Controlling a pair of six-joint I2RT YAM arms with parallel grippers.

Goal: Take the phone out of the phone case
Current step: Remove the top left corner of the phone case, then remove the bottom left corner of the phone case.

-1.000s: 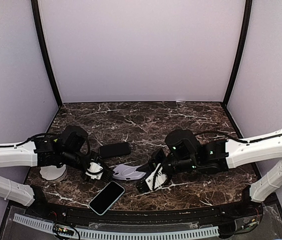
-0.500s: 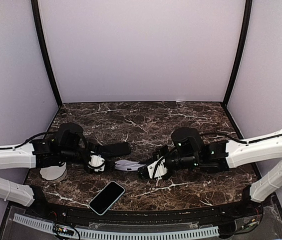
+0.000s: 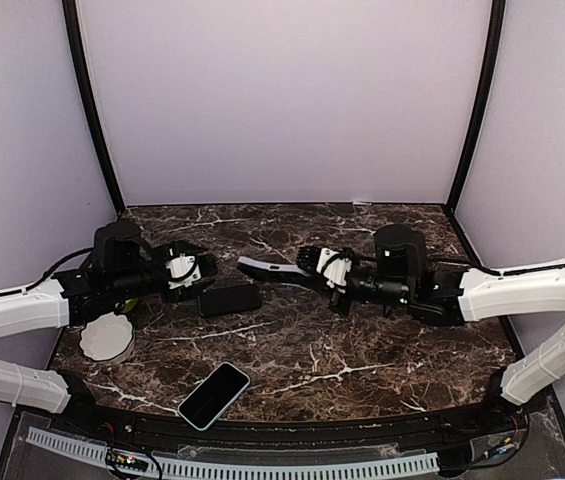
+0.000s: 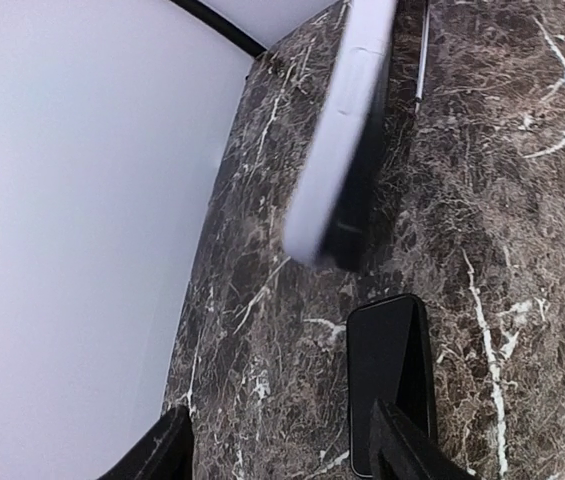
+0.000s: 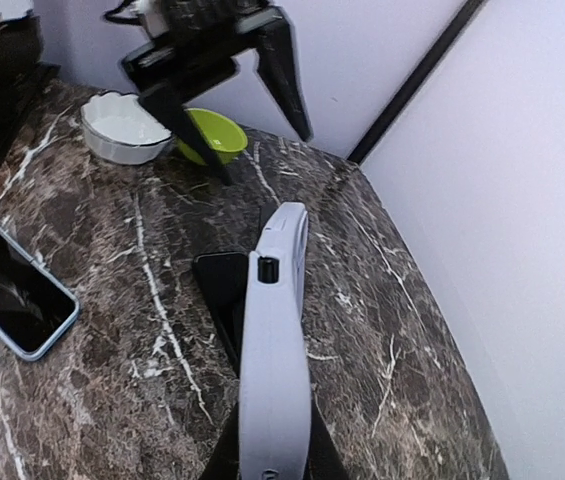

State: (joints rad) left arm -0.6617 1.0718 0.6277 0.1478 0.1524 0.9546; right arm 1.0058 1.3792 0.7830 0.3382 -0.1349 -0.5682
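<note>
Up top we're seeing the left gripper [image 3: 190,275] backing off with jaws spread, leaving the right gripper [image 3: 314,268] pinching the case [image 3: 267,268] above the table [image 3: 362,350] solo; left wrist's catching it edge-on, right wrist too, neither showing if the phone's still inside.

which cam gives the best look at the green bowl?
Right wrist: the green bowl shows clearly beside the white bowl, partly behind the left gripper. Top external catches only a green sliver behind the left arm. Left wrist misses it.
</note>
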